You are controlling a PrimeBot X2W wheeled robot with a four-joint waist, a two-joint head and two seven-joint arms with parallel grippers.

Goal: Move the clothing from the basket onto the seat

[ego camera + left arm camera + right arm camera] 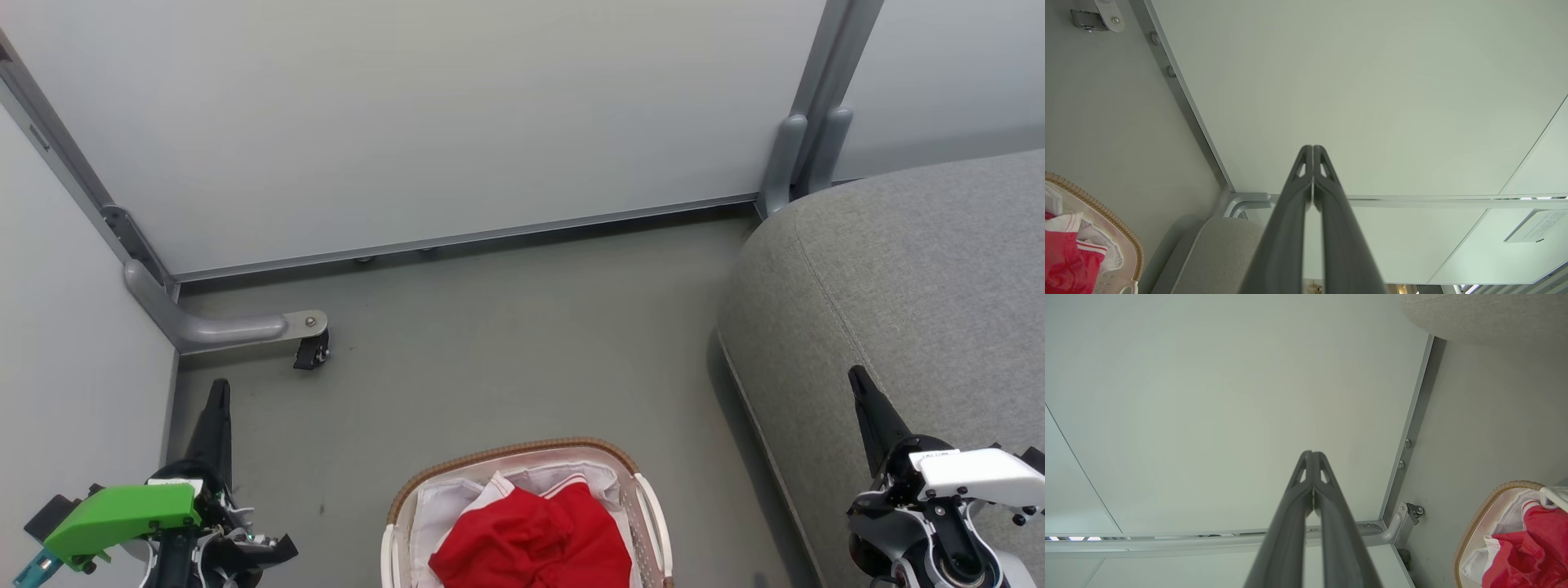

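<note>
Lying heaped in the basket (506,453), the clothing (535,543) is flanked by left gripper (218,396) and right gripper (859,384), both closed and empty, neither clearly nearer; sofa (898,286) noted off the basket's right side

Looks like a lab bay staged as a living room. Walled at twelve and nine o'clock by pale partition panels (457,122) in metal frames, braced on a caster foot (245,328) at ten. Furnished with a grey seat (914,286) at three and a laundry basket (522,446) at six.
</note>
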